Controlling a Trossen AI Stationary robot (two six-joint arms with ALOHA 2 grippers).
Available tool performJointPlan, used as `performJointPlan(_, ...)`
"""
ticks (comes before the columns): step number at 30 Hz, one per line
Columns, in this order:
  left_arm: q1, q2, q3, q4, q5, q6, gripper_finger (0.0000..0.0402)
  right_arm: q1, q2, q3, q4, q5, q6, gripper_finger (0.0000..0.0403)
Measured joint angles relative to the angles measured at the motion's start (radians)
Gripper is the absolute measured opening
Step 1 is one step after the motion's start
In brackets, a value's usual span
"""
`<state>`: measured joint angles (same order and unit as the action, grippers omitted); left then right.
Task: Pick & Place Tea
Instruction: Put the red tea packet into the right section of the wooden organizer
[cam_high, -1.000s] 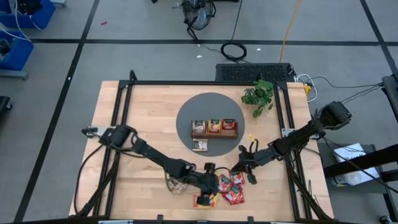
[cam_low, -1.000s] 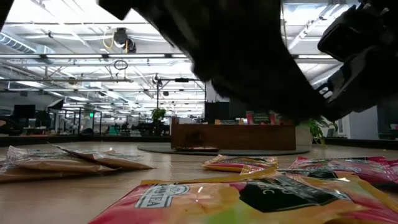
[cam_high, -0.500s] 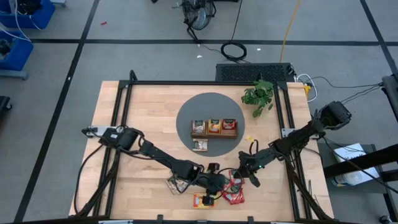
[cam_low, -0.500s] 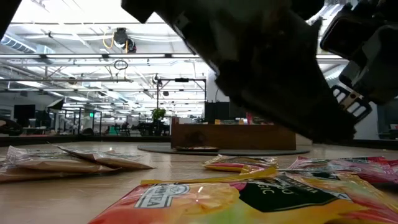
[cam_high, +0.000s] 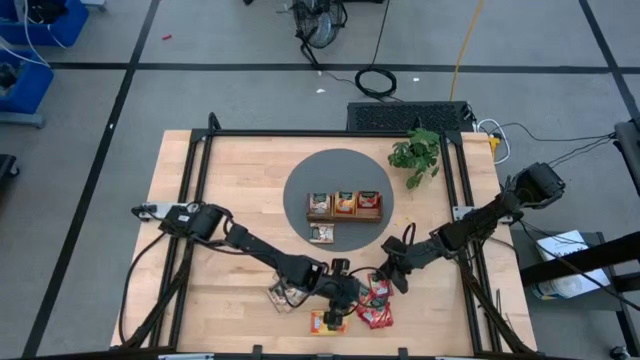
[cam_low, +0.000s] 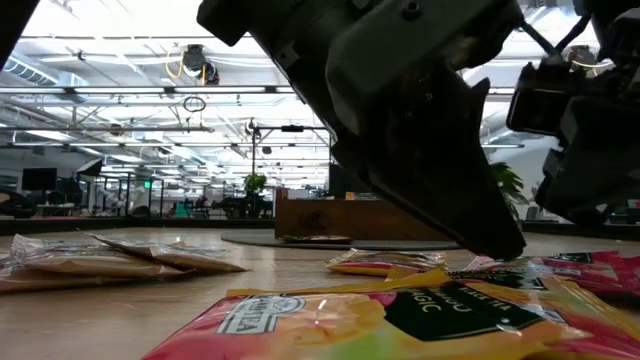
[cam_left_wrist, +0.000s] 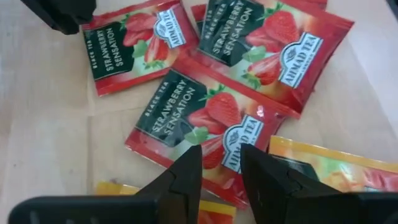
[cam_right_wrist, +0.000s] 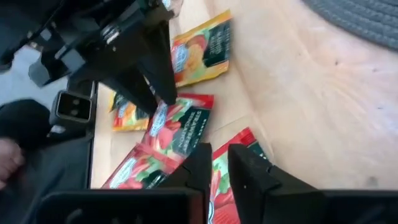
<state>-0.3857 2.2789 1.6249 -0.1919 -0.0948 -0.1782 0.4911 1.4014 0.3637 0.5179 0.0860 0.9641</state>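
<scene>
Left wrist view, red sachets (cam_left_wrist: 205, 121), "Strawberry Sensation"

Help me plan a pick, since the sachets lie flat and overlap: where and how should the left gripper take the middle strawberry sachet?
Grip the strawberry sachet by the corner that rides up over the orange-yellow sachet, probably slightly off the wood. Come down from above with the left gripper, one finger on each side of that edge. Its far end lies by two other red sachets, so avoid that side.
</scene>
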Motion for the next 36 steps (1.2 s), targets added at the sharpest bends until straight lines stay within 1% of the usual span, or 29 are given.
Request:
performJointPlan(3,0.001,0.0,0.0,0.009,0.001,0.019,0.0115,-0.004,0.0,0.0,-0.004,-0.003,0.031,0.0062)
performJointPlan(5,0.0,0.0,0.0,0.027,0.021,0.024,0.0115,-0.009,0.0,0.0,-0.013,-0.003,0.048,0.0069)
performJointPlan(10,-0.002,0.013,-0.001,0.037,0.046,0.031,0.0115,-0.008,0.0,0.0,-0.035,-0.009,0.049,0.0084)
performJointPlan(14,0.007,0.029,-0.002,0.056,0.047,0.04,0.0115,-0.008,0.0,0.0,-0.023,-0.057,0.042,0.0097)
performJointPlan(19,0.029,0.041,0.0,0.075,0.044,0.037,0.0115,-0.007,0.001,0.001,-0.04,-0.063,0.05,0.0111)
performJointPlan(23,0.048,0.041,0.0,0.077,0.031,0.034,0.0115,-0.007,0.02,0.001,-0.053,-0.066,0.074,0.0114)
performJointPlan(25,0.053,0.041,0.0,0.076,0.012,0.033,0.0115,-0.007,0.039,0.001,-0.056,-0.087,0.09,0.0114)
performJointPlan(31,0.066,0.05,0.0,0.094,0.008,0.035,0.0115,-0.007,0.079,0.004,-0.045,-0.084,0.1,0.0114)
performJointPlan(36,0.074,0.063,0.001,0.11,0.009,0.038,0.0115,-0.019,0.08,0.004,-0.044,-0.086,0.095,0.0114)
